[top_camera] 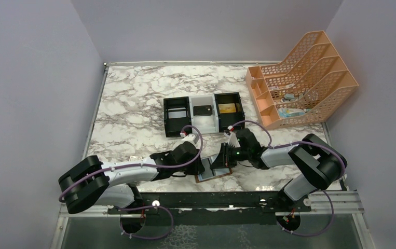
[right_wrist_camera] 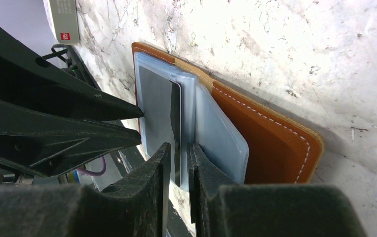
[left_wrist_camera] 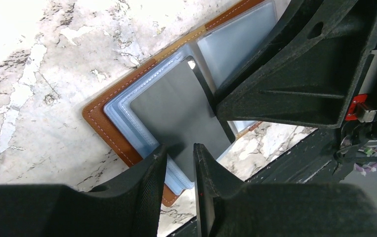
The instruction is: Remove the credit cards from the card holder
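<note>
All views show one marble table; only the top view shows one orange file rack [top_camera: 310, 78] and one three-bay tray [top_camera: 166, 119], both behind the card holder [left_wrist_camera: 102, 123], which lies open where two arms meet. The wrist views add one grey credit card [left_wrist_camera: 176, 108] poking from its blue pockets. The right gripper [right_wrist_camera: 179, 153] is part open at a pocket leaf. The left gripper [left_wrist_camera: 179, 153] is nearly together at the card's edge, grip unclear. One white box [right_wrist_camera: 63, 19] lies near.

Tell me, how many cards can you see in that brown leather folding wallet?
1: a dark grey rectangular card lies among the clear plastic sleeves of the open brown leather wallet. The other sleeves look empty, but more cards may be hidden underneath.
</note>
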Robot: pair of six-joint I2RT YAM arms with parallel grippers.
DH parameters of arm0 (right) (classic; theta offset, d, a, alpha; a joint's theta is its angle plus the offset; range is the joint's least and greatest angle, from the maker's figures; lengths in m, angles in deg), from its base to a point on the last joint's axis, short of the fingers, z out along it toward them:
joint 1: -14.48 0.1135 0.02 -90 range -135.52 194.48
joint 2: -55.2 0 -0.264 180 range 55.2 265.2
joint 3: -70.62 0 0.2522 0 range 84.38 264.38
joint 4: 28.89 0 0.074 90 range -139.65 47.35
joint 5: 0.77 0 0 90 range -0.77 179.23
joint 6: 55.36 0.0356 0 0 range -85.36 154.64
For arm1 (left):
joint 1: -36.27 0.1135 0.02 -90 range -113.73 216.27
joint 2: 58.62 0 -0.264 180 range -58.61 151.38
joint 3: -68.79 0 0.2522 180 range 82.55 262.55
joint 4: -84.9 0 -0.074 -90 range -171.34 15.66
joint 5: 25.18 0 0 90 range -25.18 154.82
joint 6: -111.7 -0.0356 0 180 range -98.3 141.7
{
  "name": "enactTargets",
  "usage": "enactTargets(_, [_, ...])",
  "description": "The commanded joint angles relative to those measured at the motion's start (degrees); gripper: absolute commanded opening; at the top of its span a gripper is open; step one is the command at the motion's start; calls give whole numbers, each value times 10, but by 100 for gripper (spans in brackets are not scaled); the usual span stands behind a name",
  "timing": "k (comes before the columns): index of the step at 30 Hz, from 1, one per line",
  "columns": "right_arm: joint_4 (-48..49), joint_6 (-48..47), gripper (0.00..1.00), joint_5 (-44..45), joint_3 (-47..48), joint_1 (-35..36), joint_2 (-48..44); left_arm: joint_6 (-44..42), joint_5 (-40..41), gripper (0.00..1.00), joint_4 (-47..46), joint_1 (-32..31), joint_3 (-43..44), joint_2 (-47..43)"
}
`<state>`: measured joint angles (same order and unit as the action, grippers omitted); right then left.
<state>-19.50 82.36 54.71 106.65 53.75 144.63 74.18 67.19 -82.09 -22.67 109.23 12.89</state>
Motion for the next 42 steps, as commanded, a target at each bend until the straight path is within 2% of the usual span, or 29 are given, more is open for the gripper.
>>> enactTargets(1, [-30, -15, 20, -11, 1, 2, 10, -17, 17, 29, 34, -4, 14, 18])
enactTargets(7, [-26, -12, 20, -14, -4, 2, 3, -9, 19, 28, 31, -13, 16, 45])
enactTargets(13, [-33, -10, 16, -6, -6, 2, -9, -7, 26, 26, 31, -18, 14, 45])
enactTargets(20, [-73, -16, 21, 9, 2, 2, -39, 0, 46, 26, 57, -18, -9, 14])
enactTargets(24, [-38, 5, 17, -12, -14, 2, -66, -2, 42, 26, 60, -18, -21, 2])
enactTargets(28, [-10, 9, 14, -57, -7, 1, -38, -1, 46, 26, 59, -18, -24, -8])
enactTargets(35, [-2, 32, 25, -15, -13, 2, -6, -6, 38, 26, 54, -18, -21, 1])
enactTargets(36, [-3, 30, 24, -14, -11, 2, -4, -6, 38, 26, 54, -18, -22, 2])
enactTargets(42, [0, 28, 3, -15, -19, 2, -19, -4, 48, 26, 55, -17, -26, 4])
